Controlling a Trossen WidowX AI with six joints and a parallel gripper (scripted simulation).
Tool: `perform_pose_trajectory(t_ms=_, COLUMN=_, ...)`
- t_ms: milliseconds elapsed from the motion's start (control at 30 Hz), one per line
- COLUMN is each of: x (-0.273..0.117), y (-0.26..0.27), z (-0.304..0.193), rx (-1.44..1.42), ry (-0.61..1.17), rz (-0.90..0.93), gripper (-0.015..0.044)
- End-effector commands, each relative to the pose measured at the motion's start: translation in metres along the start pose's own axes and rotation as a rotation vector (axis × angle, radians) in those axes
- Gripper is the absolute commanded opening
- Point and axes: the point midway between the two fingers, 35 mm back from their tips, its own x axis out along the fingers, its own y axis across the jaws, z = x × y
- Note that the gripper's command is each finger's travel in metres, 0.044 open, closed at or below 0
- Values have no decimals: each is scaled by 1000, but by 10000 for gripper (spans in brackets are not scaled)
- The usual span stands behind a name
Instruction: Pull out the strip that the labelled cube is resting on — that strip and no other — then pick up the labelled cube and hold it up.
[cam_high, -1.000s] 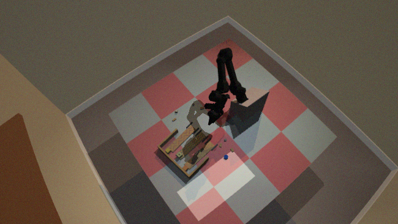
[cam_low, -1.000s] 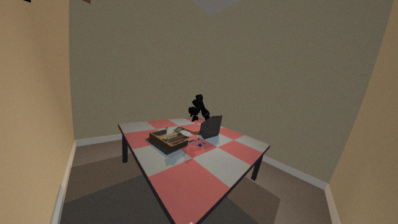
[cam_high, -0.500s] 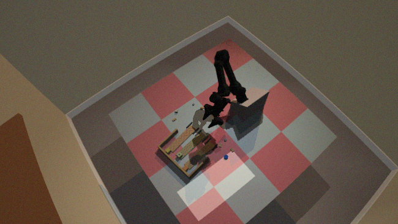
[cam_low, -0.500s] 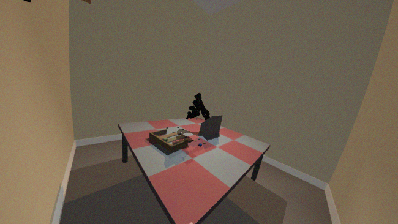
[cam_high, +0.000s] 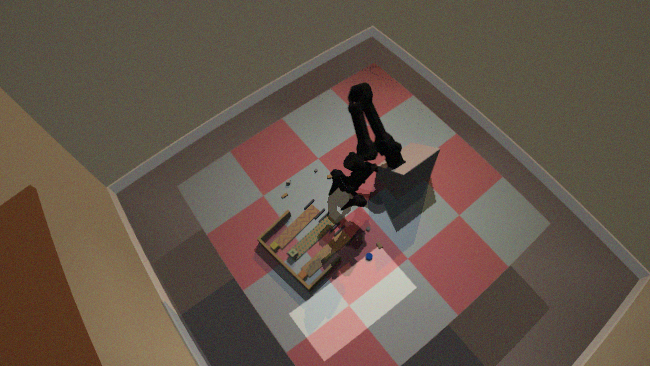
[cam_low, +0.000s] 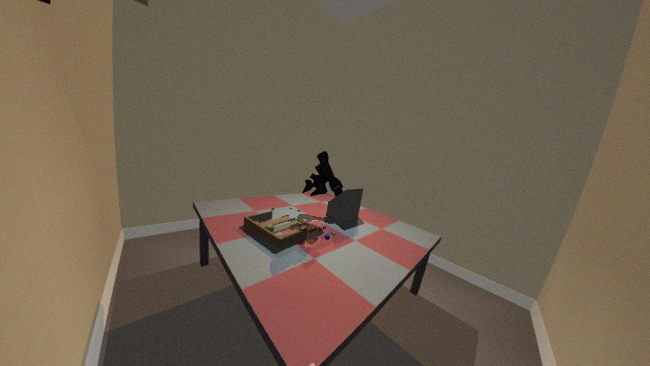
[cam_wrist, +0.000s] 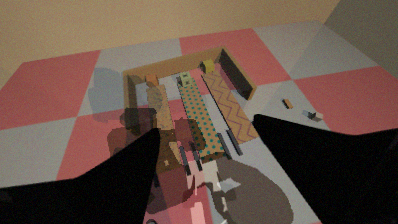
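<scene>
A pale green cube (cam_high: 293, 253) (cam_wrist: 185, 79) with a dark mark on top rests on the far end of the middle, teal-dotted strip (cam_high: 311, 240) (cam_wrist: 196, 111). A yellow cube (cam_high: 274, 245) (cam_wrist: 207, 66) is at the far end of the zigzag strip (cam_high: 299, 227) (cam_wrist: 227, 105). An orange cube (cam_high: 302, 274) (cam_wrist: 152, 80) is at the far end of the plain, partly shadowed strip (cam_wrist: 161, 106). My gripper (cam_high: 338, 199) (cam_low: 308, 192) (cam_wrist: 207, 125) is open and empty, above and short of the strips' near ends. The marking on the green cube is too blurred to read.
Wooden walls (cam_high: 284, 266) (cam_low: 262, 239) (cam_wrist: 170, 66) enclose the strips on three sides. Dark upright bars (cam_wrist: 235, 142) stand by the near ends. A dark panel (cam_high: 410, 187) (cam_low: 345, 210) stands beside the arm. A blue ball (cam_high: 369, 256) (cam_low: 327, 236) and small bits (cam_high: 284, 195) (cam_wrist: 287, 103) lie around.
</scene>
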Motion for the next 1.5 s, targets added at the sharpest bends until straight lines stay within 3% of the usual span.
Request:
perform_pose_trajectory(t_ms=0, x=1, y=0, z=-1, rx=-9, ry=5, rz=-3, gripper=374)
perform_pose_trajectory(t_ms=467, x=80, y=5, z=-22, rx=-124, ry=485, rz=52, gripper=6)
perform_pose_trajectory(t_ms=833, x=116, y=-23, z=-52, rx=-158, ry=943, rz=55, gripper=0)
perform_pose_trajectory(t_ms=1467, x=130, y=-23, z=-70, rx=-158, ry=950, rz=56, gripper=0)
